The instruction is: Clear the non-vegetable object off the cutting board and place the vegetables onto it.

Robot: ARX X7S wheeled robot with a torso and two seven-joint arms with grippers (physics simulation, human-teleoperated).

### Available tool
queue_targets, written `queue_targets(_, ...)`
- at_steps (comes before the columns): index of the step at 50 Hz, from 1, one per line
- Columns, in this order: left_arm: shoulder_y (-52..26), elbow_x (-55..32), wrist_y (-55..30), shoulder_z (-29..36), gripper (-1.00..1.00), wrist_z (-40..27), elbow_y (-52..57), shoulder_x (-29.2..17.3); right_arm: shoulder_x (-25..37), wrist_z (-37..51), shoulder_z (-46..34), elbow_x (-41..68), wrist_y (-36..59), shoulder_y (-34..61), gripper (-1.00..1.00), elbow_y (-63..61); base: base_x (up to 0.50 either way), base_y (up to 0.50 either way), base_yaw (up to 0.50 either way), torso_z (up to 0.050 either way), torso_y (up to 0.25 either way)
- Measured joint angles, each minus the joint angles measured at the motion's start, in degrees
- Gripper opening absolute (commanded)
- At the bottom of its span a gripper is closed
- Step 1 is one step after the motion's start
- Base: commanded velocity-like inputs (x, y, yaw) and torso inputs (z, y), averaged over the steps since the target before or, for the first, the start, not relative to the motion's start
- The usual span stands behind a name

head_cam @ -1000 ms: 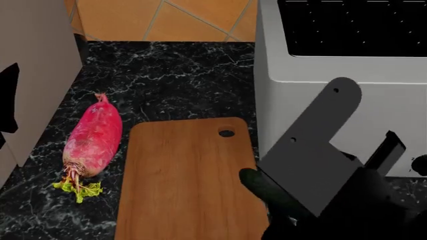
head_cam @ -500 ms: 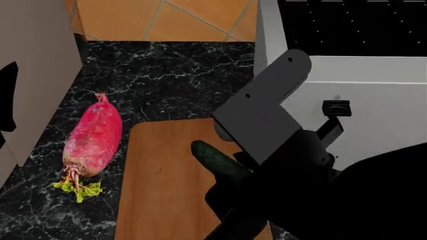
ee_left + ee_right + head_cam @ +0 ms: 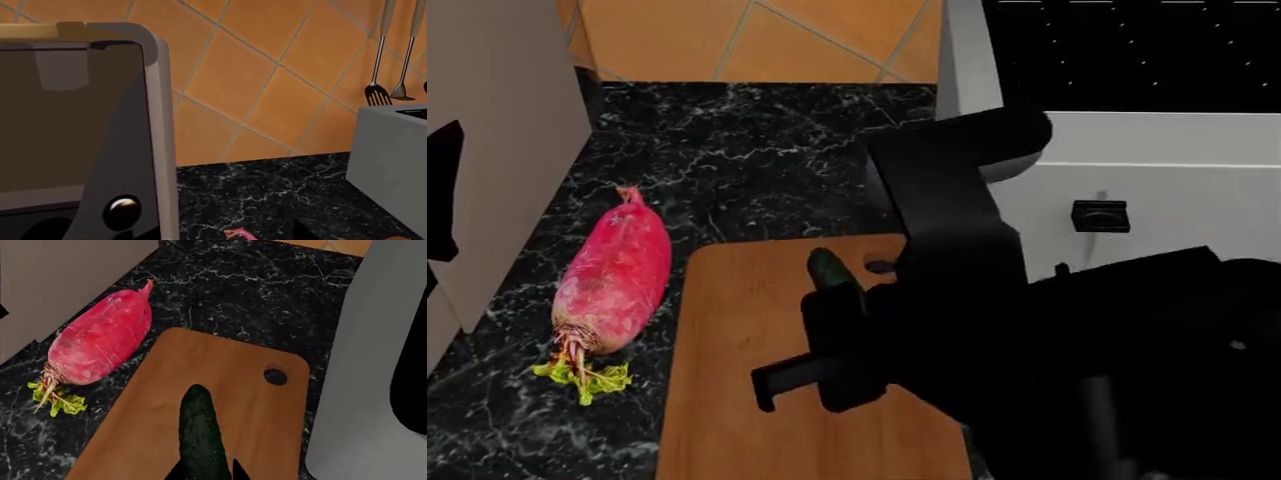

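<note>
The right gripper [image 3: 827,345] clamps the cucumber [image 3: 199,432] lengthwise over the board [image 3: 147,430], tip toward its hole. The radish [image 3: 614,275] lies on the counter beside the board's left edge.

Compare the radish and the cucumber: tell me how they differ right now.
The radish is pink-red with a leafy green stub; the cucumber is plain dark green. The radish is thick, the cucumber slimmer. The radish lies on the black counter beside the cutting board; the cucumber is over the board, in the right hand. Both are long vegetables.
</note>
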Motion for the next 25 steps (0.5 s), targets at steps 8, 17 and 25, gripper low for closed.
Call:
queue_targets(8,0.2,-1.2,0.1,-0.7,1.00,-0.8,-0.2,0.2,1.4,8.4,0.4,4.6,-5.9,-4.2,-1.00,-2.1,0.00,0.00,0.00,0.000,0.000)
queue_targets(17,0.3,-2.0,0.1,-1.2,1.00,-1.4,-0.2,0.2,4.4,13.0,1.4,7.8,-9.9,-8.9,-1.00,-6.7,0.00,0.00,0.00,0.000,0.000)
queue_targets(25,0.2,-2.5,0.0,-1.2,1.00,-1.7,-0.3,0.2,6.2,13.1,1.9,7.8,-11.3,-12.3,-1.00,-8.6,0.00,0.00,0.00,0.000,0.000)
